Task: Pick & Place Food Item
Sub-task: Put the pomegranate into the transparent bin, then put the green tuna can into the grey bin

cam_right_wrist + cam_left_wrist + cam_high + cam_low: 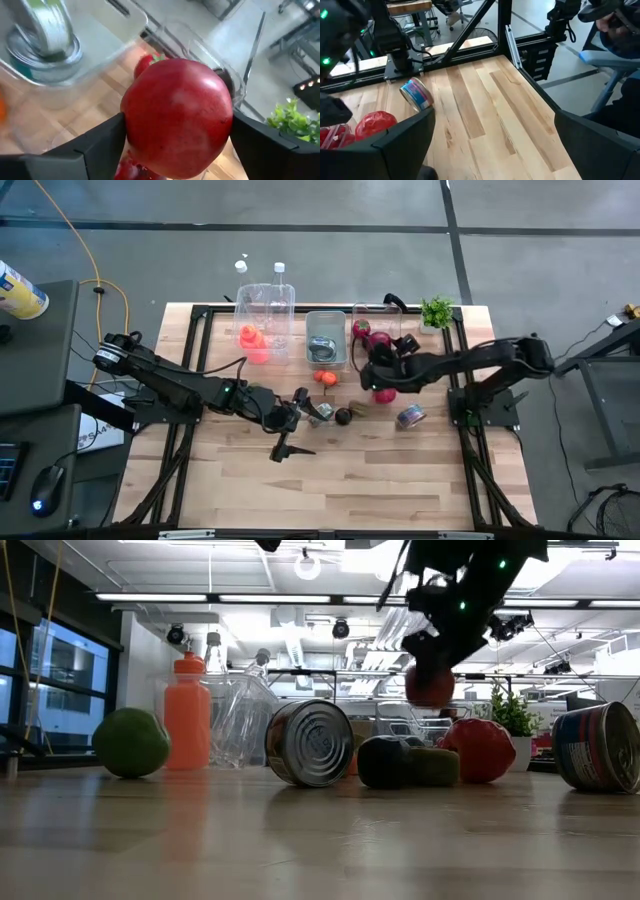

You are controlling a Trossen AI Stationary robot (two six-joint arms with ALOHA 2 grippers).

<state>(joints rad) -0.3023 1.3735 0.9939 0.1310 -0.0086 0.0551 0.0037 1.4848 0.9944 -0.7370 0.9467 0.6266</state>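
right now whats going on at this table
The right gripper holds a red pomegranate between its jaws, lifted off the wooden table near the clear containers at the back. The left gripper waits with jaws open over the table's middle, holding nothing. Cans and other fruit lie scattered on the table.

Pomegranate [177, 116] sitting between the right gripper's [175, 137] two dark fingers [92, 145].

The fingers are pressing against both sides of the red fruit, which is filling the middle of the view. Beyond it, a clear bin [87, 42] is holding a metal can [47, 30], and a second clear bin [210, 55] is lying beside it with a small red fruit [145, 65] showing at its edge. A green plant [295, 120] is standing farther off, and wooden table [75, 112] is showing underneath.
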